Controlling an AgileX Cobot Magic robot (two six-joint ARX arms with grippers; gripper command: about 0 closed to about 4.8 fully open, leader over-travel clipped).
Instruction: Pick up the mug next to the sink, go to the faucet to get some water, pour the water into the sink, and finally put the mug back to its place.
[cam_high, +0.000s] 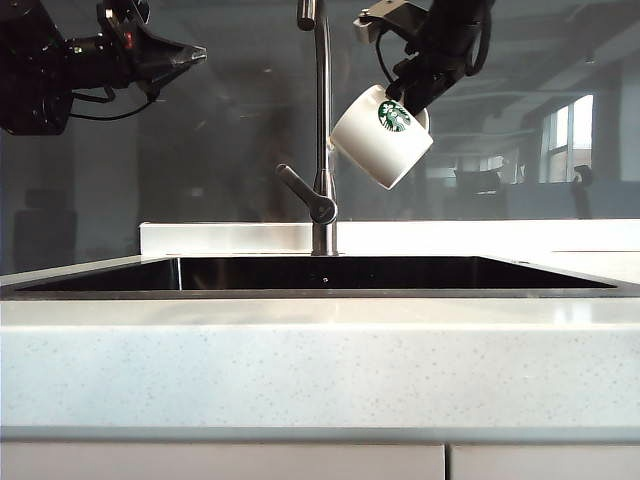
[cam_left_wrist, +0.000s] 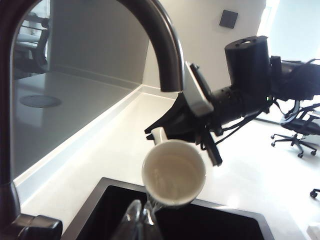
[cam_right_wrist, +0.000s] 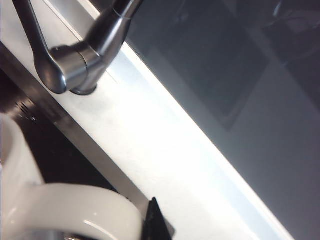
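Exterior view shows the big dark sink low in the stone counter. Behind the sink stands the tall faucet. High over the sink, just right of the faucet, hangs the white mug, tilted with its mouth facing up and to the side. The right gripper is clamped on the mug by its handle side. No water runs from the mug's lip down into the sink yet, so the pour looks to be still to come. The mug seems picked up and filled already. Pouring it out and putting it back beside the sink are left. The left gripper is up left of the faucet, pinched closed and holding nothing. A round green Starbucks logo sits on the mug; any words on it would be too small to read.
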